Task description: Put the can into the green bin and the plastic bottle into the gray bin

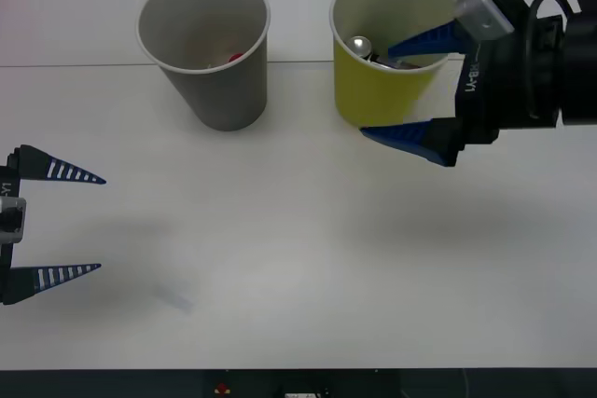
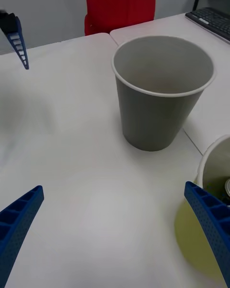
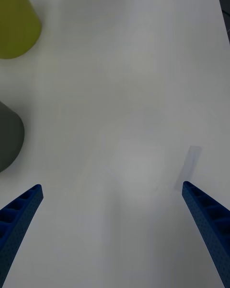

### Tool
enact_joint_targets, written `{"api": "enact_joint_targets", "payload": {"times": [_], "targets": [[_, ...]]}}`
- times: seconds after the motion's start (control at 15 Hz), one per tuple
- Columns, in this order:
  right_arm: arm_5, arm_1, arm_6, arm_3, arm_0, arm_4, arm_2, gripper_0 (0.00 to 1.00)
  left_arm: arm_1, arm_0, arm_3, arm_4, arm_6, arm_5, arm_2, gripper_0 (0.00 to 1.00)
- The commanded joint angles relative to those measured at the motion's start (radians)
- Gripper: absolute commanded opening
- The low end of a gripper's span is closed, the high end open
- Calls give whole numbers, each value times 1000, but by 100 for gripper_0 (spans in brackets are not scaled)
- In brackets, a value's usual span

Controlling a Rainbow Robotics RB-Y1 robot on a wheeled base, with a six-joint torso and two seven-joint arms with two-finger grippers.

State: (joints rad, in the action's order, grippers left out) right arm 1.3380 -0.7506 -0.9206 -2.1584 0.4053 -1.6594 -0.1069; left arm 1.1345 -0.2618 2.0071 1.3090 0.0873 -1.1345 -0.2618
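No readable brand or label text on either bin; the white lettering on the right arm's black wrist housing ends in "B-Y1", its start too small to read.

Right claw [image 1: 410, 90] sits at the yellow-green tapered cup-shaped bin [image 1: 387, 90], far right of the white worktop [image 1: 298, 258]. Its blue ribbed fingers are spread wide, one over the bin's mouth, the other outside the near wall, nothing between them. Arm comes in from the right edge, wrist roughly level.

Small metal can with shiny silver end [image 1: 361, 45] lies inside the green bin, against the far-left inner wall.

Gray tapered cup-shaped bin with whitish rim [image 1: 207, 48] stands left of the green bin, apart from it. A bit of red [image 1: 235, 58] shows at its bottom in the front view, too small to tell what it is. From the right wrist view the gray bin's floor is hidden.

Left claw [image 1: 56, 221] is parked at the near left edge, fingers wide apart, holding nothing, over bare worktop; left wrist view catches both bins' bases.
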Motion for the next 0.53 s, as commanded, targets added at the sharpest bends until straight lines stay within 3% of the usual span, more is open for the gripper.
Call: {"api": "enact_joint_targets", "payload": {"times": [0.07,0.27,0.53], "targets": [[118,-4,91,2,-59,56,-106,100,0,0,0,0,0,0,0,100],[148,-19,170,32,-120,90,-152,100,0,0,0,0,0,0,0,100],[148,-70,336,181,-138,179,-152,100,0,0,0,0,0,0,0,100]]}}
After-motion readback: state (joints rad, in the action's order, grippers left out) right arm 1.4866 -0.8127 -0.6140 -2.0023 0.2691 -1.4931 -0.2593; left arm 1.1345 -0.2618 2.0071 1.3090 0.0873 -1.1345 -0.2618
